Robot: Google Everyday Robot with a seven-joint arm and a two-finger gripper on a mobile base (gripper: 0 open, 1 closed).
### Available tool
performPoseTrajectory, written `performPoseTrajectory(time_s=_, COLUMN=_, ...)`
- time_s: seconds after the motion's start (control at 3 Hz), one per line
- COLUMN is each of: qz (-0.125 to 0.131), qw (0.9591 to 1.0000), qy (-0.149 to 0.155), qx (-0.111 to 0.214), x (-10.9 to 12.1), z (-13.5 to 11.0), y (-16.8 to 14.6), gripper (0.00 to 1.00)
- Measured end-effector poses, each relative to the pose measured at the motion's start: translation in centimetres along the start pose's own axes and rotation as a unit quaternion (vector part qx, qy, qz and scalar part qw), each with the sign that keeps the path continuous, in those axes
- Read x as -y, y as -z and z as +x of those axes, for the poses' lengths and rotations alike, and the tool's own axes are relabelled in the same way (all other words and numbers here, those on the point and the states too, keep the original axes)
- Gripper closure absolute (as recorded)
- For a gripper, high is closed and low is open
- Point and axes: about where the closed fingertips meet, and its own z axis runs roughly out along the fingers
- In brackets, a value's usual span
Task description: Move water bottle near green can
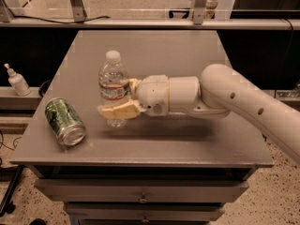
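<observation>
The water bottle [113, 81] stands upright just to the right of the green can [65, 122], near it but not touching. The bottle is clear ribbed plastic with a round white cap on top and a white-and-red label band around its upper body. How far it is filled cannot be read through its wall. Whether its base rests on the table or hangs just above it cannot be told.

The green can lies on its side near the front left corner of the grey table [159, 50]. It is a metal cylinder with a mottled green pattern, and its silver round end faces the front edge. Whether it is opened cannot be seen.

The gripper [116, 98] is to the right of the can, clamped on the lower half of the bottle. One cream, flat finger [119, 110] crosses in front of the bottle and the other sits behind it. The smooth, rounded white arm [234, 100] runs from the gripper off to the right, away from the can.

Left of the can and farther back, off the table on a lower ledge, stands a small white pump bottle [18, 81]
</observation>
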Motion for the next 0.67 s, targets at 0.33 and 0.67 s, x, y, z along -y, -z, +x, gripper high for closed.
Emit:
performPoseTrajectory(time_s=0.33, qz=-0.005, qw=0.9999, qy=0.001, qx=0.010, x=-0.89, z=-0.27, y=-0.87, gripper=1.00)
performPoseTrajectory(time_s=0.67, qz=-0.005, qw=0.9999, qy=0.001, qx=0.010, x=-0.89, z=-0.31, y=-0.87, gripper=1.00)
